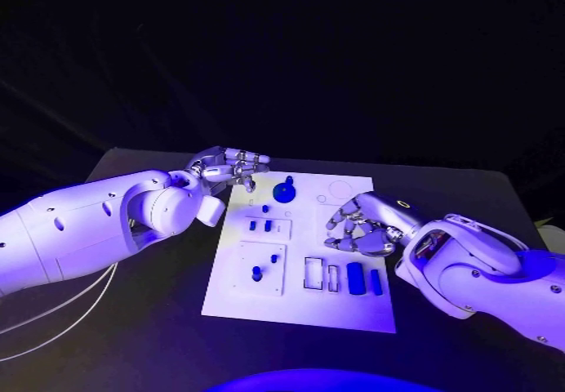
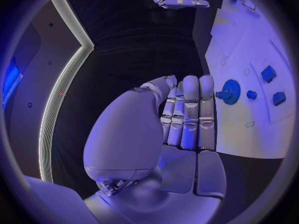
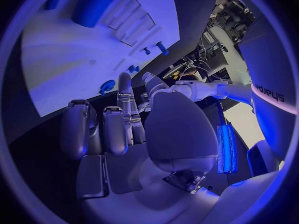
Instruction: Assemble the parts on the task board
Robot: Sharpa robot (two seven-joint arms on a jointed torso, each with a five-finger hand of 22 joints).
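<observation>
Your left robot hand [image 1: 231, 169] and right robot hand [image 1: 367, 229] hover empty, fingers loosely curled, flanking the white task board [image 1: 236, 302] on the black bench [image 1: 141, 327]; I judge you next reach the long blue cylinders near the right one.

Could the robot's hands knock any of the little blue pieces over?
Maybe. The left hand hovers right beside the blue gear at the task board's far edge, so a careless reach might bump it. The right hand hangs over the board near the long blue parts and could nudge them.
</observation>
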